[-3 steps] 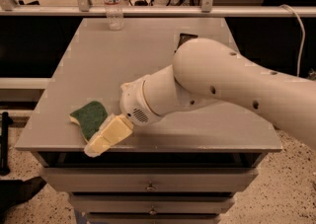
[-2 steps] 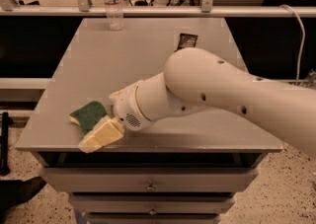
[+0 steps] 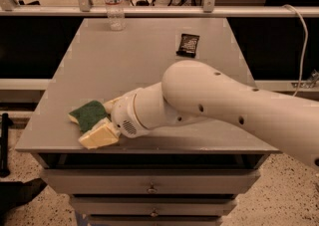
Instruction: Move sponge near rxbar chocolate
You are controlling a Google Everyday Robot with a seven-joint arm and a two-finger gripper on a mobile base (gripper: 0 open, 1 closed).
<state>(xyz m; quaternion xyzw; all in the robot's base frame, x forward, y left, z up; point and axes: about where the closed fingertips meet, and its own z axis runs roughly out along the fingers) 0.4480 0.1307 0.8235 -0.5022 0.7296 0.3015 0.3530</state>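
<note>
Gripper (image 3: 95, 122): low at the table's front-left corner, partly open and closing, one pale pad (image 3: 98, 135) at the sponge's near side, the other just behind it; nothing clamped, as far as can be judged.
Sponge (image 3: 89, 114): flat on the table (image 3: 149, 65), green face up, between the pads, near the front edge.
Arm (image 3: 214, 100): reaches in from the right across the table's front half.
Rxbar chocolate (image 3: 188, 45): toward the far right of the table, well apart from the sponge.
Water bottle (image 3: 114, 1): upright at the far edge.
Step in hand: grasping the sponge; carry not begun.
Next move: probably finish closing on the sponge, lift, carry back and right, set down just beside the bar without knocking it.
</note>
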